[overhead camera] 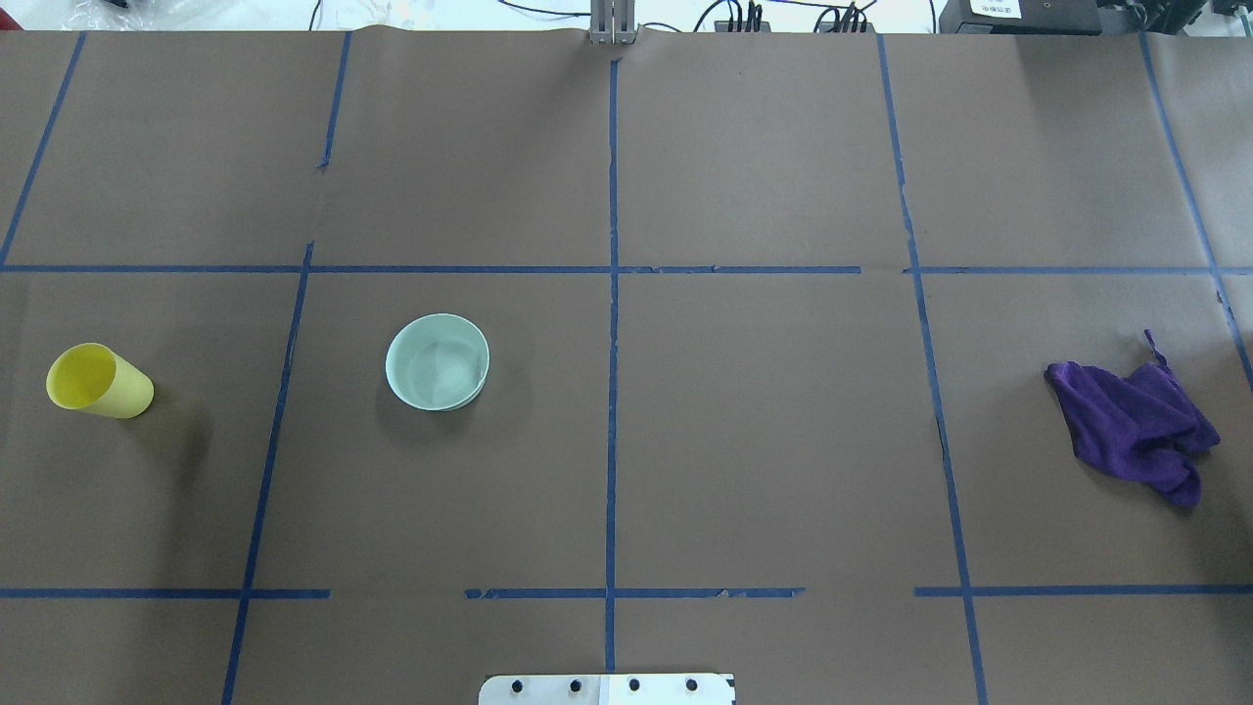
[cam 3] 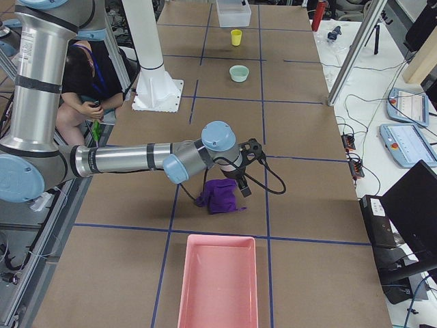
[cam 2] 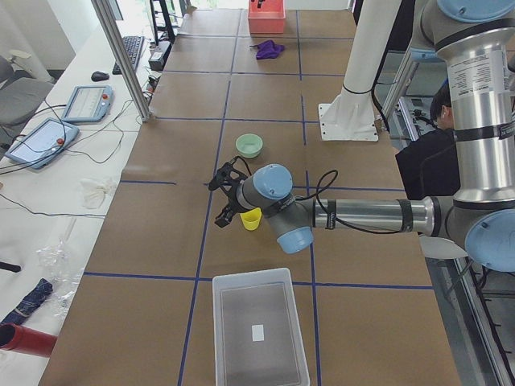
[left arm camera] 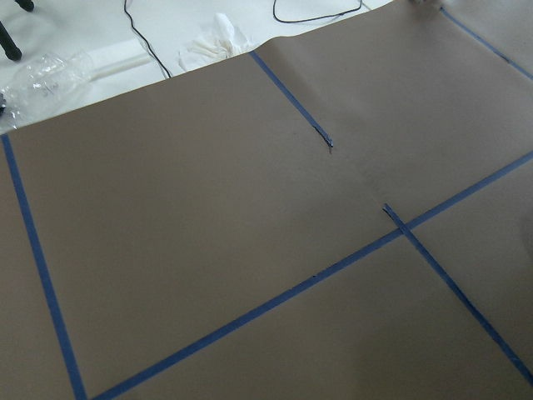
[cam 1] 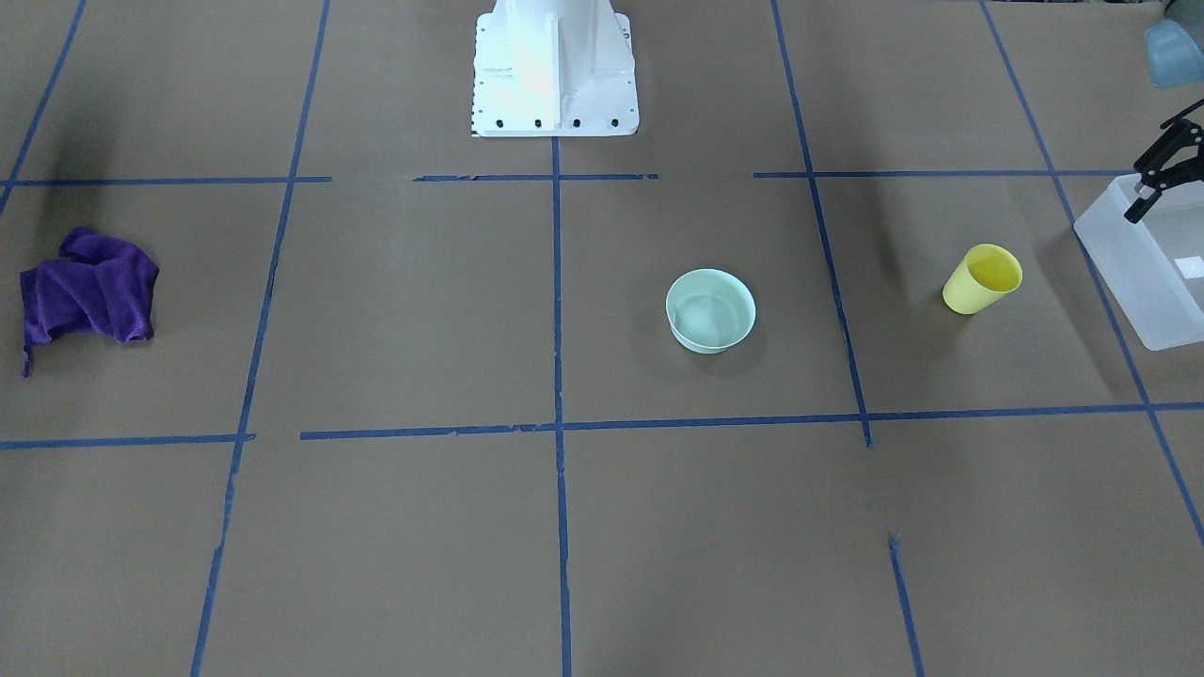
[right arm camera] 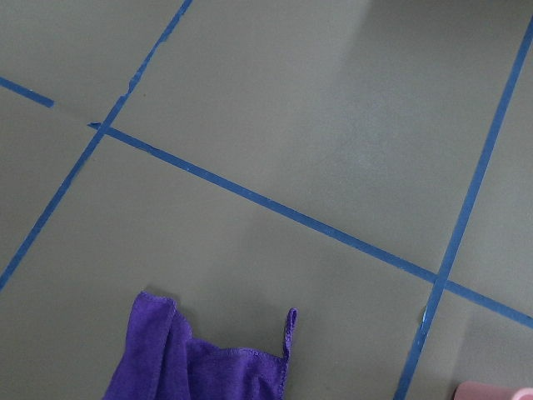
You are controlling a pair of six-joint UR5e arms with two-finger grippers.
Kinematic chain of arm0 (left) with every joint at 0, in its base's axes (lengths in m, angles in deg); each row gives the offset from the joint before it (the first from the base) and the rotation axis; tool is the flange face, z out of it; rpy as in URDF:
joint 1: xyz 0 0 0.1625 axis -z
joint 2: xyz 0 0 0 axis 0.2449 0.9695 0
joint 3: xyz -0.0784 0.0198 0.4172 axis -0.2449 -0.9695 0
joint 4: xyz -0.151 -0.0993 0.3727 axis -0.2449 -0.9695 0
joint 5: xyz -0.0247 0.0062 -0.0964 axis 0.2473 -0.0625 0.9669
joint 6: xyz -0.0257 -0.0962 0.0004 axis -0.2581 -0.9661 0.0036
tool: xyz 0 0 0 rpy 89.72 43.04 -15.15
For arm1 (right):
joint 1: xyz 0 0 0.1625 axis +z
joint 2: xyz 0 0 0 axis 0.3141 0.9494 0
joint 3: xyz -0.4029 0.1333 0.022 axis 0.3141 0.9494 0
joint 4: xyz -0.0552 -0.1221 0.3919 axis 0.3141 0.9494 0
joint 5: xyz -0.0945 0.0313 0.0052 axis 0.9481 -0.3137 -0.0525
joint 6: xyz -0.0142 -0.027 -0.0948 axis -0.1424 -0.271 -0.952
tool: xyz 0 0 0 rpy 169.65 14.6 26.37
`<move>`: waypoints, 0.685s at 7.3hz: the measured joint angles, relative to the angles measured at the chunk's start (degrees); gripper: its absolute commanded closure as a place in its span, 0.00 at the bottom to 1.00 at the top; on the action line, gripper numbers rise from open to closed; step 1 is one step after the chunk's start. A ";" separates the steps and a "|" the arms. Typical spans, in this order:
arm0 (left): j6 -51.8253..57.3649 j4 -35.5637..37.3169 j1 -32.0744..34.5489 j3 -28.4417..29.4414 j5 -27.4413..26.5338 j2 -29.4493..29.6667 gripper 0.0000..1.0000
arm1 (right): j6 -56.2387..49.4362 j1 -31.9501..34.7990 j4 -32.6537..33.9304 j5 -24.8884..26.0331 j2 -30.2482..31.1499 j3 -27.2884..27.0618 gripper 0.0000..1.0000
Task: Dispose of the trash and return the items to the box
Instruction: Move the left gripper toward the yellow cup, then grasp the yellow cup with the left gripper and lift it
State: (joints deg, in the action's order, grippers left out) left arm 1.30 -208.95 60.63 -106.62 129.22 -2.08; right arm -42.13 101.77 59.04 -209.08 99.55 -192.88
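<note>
The yellow cup (cam 1: 983, 279) stands upright on the brown table; it also shows in the overhead view (overhead camera: 98, 382). The translucent white box (cam 1: 1143, 273) sits beyond it at the table's end, seen in part in the exterior left view (cam 2: 257, 330). My left gripper (cam 1: 1164, 177) hangs open and empty in the air above the cup, near the box's edge; the exterior left view (cam 2: 220, 201) shows its fingers spread. My right gripper (cam 3: 247, 169) hovers just above a purple cloth (cam 3: 220, 195); it is open.
A pale green bowl (cam 1: 710, 310) stands near the table's middle. The purple cloth (overhead camera: 1136, 421) lies crumpled on the robot's right. A pink tray (cam 3: 218, 283) sits at that end. The robot's white base (cam 1: 555, 75) is at the table's edge.
</note>
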 measured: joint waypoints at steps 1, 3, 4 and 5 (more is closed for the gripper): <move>-5.08 -0.20 -4.39 -0.28 -6.41 -1.34 0.17 | 0.11 -0.02 -0.06 -0.01 0.02 0.04 0.00; -19.40 -0.34 -13.51 -0.02 -14.08 -2.81 0.33 | 0.14 -0.05 -0.05 0.07 0.10 0.12 0.00; -24.78 -0.36 -16.71 0.20 -15.15 -2.96 0.34 | 0.14 -0.05 -0.04 0.12 0.12 0.19 0.00; -27.93 -0.36 -18.81 0.47 -15.72 -3.00 0.35 | 0.13 -0.05 -0.05 0.15 0.13 0.21 0.00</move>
State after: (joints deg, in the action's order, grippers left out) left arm -26.63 -209.31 41.82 -106.16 113.50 -5.07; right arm -42.00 101.71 58.99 -208.93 99.68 -192.67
